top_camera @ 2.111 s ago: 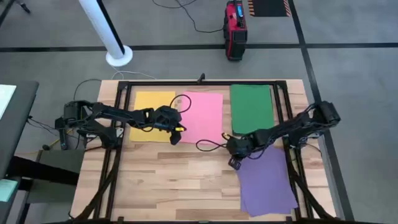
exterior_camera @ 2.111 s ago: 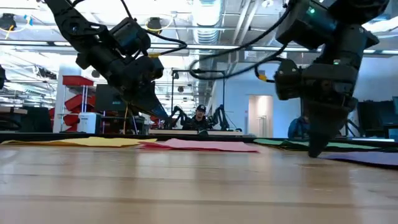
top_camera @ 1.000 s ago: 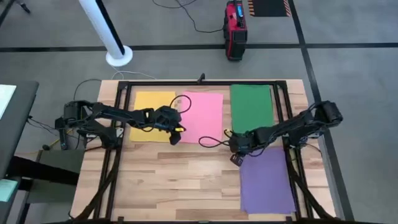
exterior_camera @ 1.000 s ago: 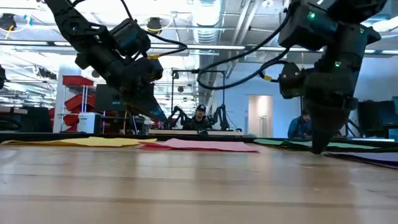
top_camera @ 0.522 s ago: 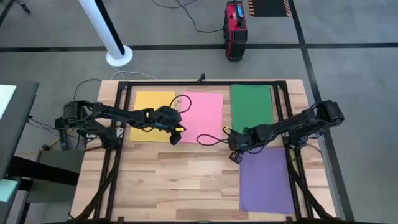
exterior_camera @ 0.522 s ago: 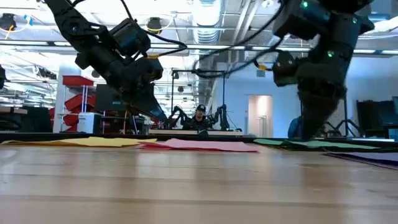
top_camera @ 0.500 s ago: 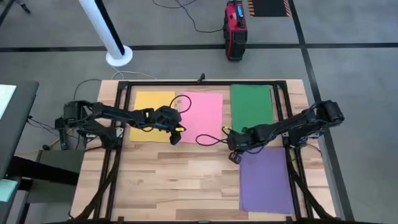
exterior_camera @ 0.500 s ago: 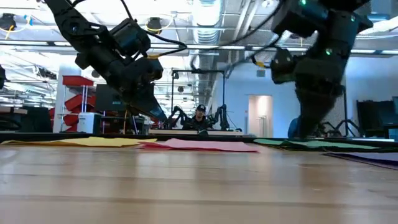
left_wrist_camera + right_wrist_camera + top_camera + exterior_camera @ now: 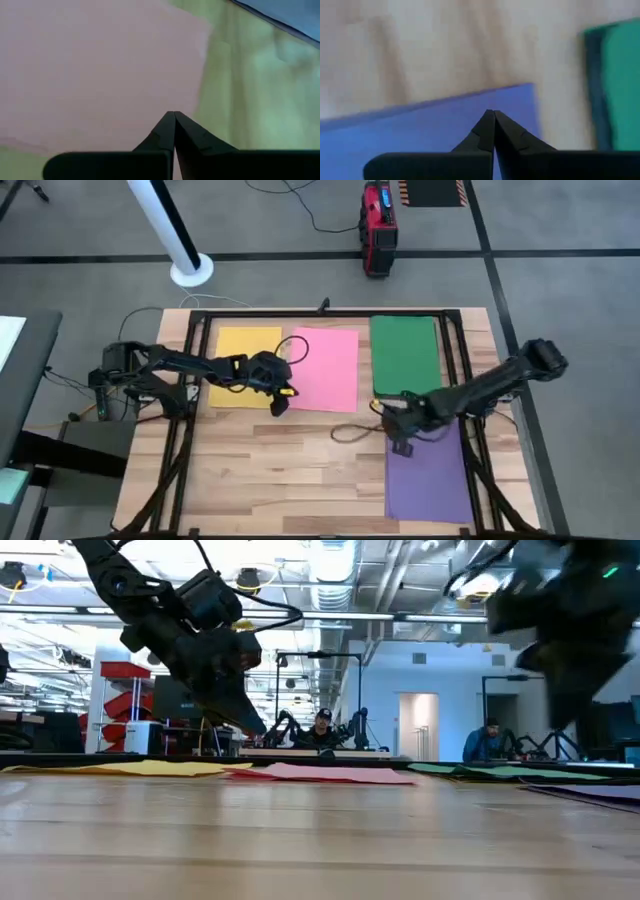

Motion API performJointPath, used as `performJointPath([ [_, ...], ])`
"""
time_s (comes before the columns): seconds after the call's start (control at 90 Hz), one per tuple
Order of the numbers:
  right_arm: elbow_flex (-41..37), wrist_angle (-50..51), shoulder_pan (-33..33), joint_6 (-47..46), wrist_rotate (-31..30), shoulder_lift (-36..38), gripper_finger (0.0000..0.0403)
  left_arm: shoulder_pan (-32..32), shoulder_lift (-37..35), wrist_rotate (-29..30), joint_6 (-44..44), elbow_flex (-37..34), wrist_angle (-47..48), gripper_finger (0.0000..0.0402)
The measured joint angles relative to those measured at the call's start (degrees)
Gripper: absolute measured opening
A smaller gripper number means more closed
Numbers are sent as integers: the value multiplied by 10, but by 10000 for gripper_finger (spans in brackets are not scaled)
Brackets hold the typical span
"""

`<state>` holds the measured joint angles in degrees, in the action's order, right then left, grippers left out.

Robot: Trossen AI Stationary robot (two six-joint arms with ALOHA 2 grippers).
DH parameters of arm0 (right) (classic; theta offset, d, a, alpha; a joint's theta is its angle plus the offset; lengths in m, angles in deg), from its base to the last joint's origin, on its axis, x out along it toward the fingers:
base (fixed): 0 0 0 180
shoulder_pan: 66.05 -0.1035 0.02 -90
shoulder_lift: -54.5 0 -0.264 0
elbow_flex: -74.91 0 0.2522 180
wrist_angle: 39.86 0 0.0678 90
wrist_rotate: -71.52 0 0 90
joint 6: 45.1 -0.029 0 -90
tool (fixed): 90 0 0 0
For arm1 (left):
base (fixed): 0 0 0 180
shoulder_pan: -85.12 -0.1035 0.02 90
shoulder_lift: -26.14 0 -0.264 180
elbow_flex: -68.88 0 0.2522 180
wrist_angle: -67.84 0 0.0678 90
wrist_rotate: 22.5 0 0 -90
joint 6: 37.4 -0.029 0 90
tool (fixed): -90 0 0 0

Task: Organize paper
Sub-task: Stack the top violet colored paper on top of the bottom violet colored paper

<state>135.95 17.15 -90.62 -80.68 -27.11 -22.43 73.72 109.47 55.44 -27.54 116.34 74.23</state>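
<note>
Four paper sheets lie flat on the wooden table: yellow (image 9: 245, 365), pink (image 9: 325, 368) and green (image 9: 405, 355) in a row along the far side, purple (image 9: 428, 475) near the right front. My left gripper (image 9: 280, 404) hangs shut above the pink sheet's (image 9: 90, 65) near left corner, clear of it in the low view (image 9: 257, 727). My right gripper (image 9: 402, 446) is shut and raised over the purple sheet's (image 9: 445, 135) far left corner, with the green sheet (image 9: 625, 85) beside it.
A black metal frame (image 9: 455, 350) runs around the table top. A loose cable (image 9: 350, 430) loops over the wood beside the right gripper. Bare wood (image 9: 260, 480) lies at the near left. A white pole base (image 9: 190, 272) and a red box (image 9: 378, 225) stand beyond the far edge.
My right gripper, shut, has risen off the table and gone toward the near right, over the purple sheet's far left corner. About six seconds ago that sheet lay askew; it has swung square to the table edge and has lain still since.
</note>
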Motion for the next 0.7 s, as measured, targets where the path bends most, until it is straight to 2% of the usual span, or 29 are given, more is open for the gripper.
performJointPath([
  [0.1, -9, -2, -42, -61, 27, 4, 0, 28, 0, 2, -20, 10, 5, 0],
  [0.322, -46, 0, -112, -176, 31, -24, 0, 77, 0, 34, -51, 38, 4, 0],
  [0.467, -65, -13, -121, -207, 38, -50, 0, 90, 0, 36, -63, 53, 15, 0],
  [0.7, -83, -60, -116, -206, 45, -89, 0, 102, 0, 37, -71, 65, 29, 0],
])
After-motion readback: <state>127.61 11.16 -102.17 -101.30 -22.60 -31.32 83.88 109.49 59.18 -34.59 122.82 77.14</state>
